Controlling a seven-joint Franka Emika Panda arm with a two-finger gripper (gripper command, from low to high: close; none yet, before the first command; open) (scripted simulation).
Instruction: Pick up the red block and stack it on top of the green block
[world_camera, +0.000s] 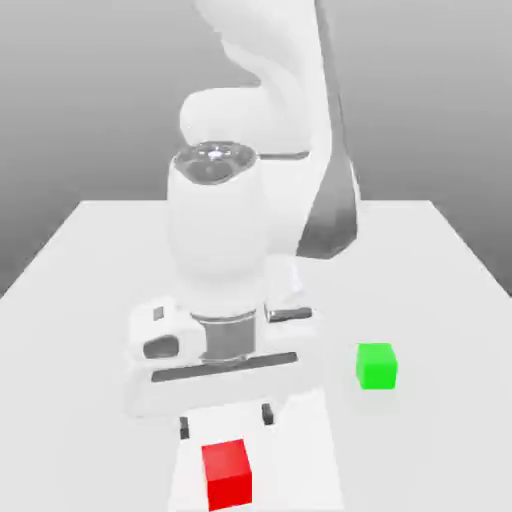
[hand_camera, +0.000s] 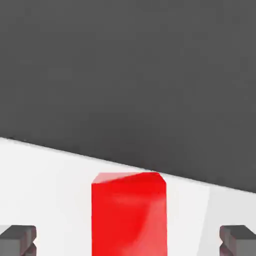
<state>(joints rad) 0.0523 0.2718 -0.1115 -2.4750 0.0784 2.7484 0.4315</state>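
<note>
The gripper (world_camera: 226, 422) hangs over the table (world_camera: 440, 260), jaws wide apart and holding nothing; the red block (world_camera: 227, 473) sits at the near edge, below and between the fingertips (hand_camera: 18, 238). The green block (world_camera: 376, 365) rests apart, toward the exterior view's right.

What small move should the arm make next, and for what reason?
Probably lower the open gripper straight down around the red block. The block sits on the table apart from the green block, centred between the fingertips, which touch nothing yet.
</note>
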